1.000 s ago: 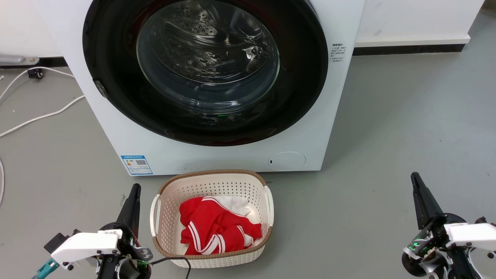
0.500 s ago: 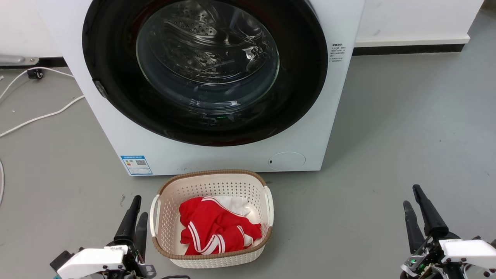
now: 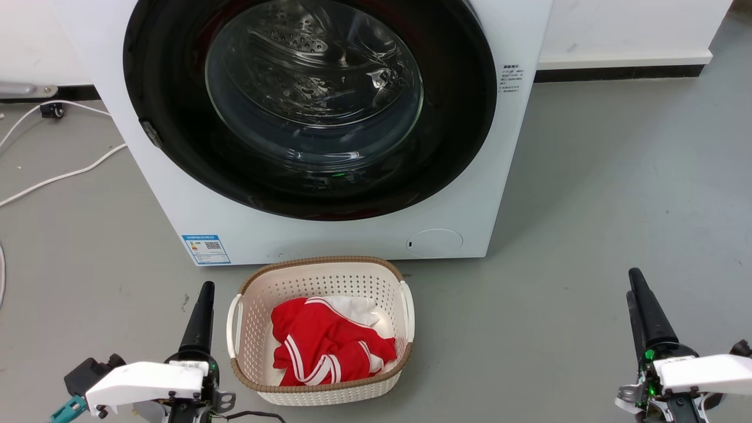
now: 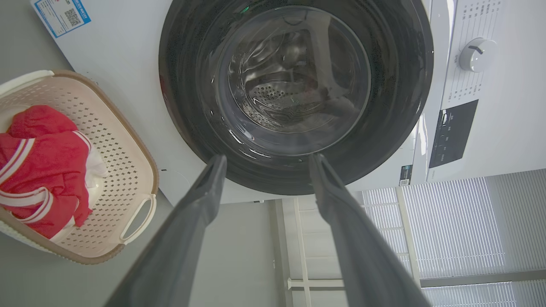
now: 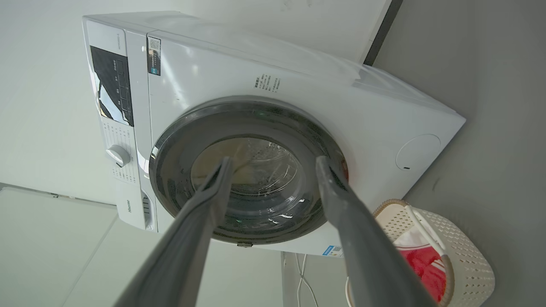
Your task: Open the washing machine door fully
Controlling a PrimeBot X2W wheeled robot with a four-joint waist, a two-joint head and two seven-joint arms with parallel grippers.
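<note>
cream basket (image 3: 320, 281), red cloth (image 3: 329, 346), white cable (image 3: 64, 176)

The left gripper (image 3: 204, 294) is hovering at seven o'clock of the head view, pointing toward twelve, its white wrist housing (image 3: 147, 380) trailing toward eight. The right gripper (image 3: 634, 285) is hovering at four o'clock, pointing likewise. Both are showing their fingers (image 4: 192, 221) parted, gripping nothing.
</note>
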